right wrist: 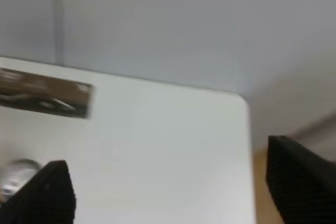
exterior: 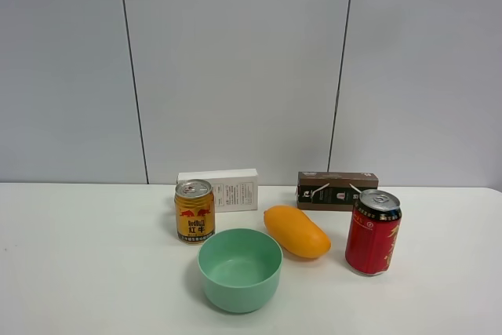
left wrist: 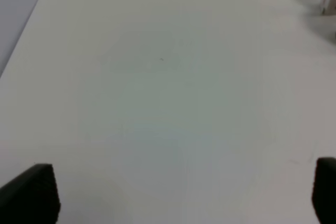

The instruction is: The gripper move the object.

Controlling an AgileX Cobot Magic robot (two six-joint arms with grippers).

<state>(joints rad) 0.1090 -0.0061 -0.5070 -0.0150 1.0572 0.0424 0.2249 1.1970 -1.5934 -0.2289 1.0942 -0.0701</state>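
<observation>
Grey panelled wall (exterior: pixel 235 60) backed a white table (exterior: pixel 78 256). Mango (exterior: pixel 296 231) lay between green bowl (exterior: pixel 239 269) and red can (exterior: pixel 373 232); whether it touched the bowl was unclear. Left gripper (left wrist: pixel 177 192) and right gripper (right wrist: pixel 173 187) stood spread wide, empty.

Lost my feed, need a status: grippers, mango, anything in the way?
Left gripper open, empty. Right gripper open, empty. Mango untouched, neither gripper near it. Green bowl and red can crowd its sides.
</observation>
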